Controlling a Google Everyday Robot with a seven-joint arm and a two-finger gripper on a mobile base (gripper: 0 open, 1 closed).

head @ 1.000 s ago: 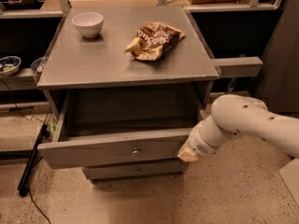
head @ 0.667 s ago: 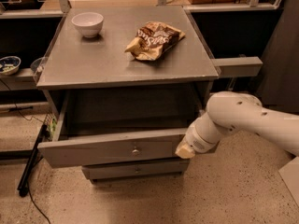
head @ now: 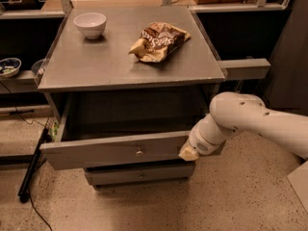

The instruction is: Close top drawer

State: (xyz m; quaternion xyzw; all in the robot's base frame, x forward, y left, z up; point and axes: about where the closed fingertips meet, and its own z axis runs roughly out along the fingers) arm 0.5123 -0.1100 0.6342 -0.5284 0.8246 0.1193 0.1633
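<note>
The top drawer [head: 96, 150] is a wide shallow grey drawer with a small round metal knob [head: 139, 152] at the centre of its front. It stands pulled out from the grey cabinet [head: 125, 66], and its inside looks empty. My white arm [head: 250, 121] comes in from the right. The gripper [head: 188, 153] is at the right end of the drawer front, against the panel.
On the cabinet top sit a white bowl [head: 90, 24] at the back left and a crumpled snack bag [head: 158, 41] right of centre. A lower drawer front [head: 139, 174] is below. A shelf with a patterned bowl [head: 8, 66] stands at left. Black cables [head: 29, 177] lie on the speckled floor.
My arm and gripper have moved a little left along the drawer front. The drawer stands a little less far out than before.
</note>
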